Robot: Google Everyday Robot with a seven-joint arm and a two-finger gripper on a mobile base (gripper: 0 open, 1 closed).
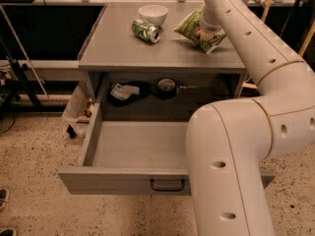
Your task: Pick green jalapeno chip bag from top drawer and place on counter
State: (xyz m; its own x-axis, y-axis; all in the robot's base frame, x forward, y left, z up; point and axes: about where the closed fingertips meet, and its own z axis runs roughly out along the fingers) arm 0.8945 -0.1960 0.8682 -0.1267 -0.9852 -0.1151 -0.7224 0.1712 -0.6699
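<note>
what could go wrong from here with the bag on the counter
The bag lies near the counter's right edge with the gripper at it; pulling away could drag it off.
The can lies on its side by the bowl; a knock from the arm might roll it.
The drawer stands open below the arm; a low retreat could strike it.

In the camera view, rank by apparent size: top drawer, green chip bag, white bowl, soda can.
1. top drawer.
2. green jalapeno chip bag, partly hidden by the gripper over it on the counter.
3. white bowl and soda can look alike; not ranked.
</note>
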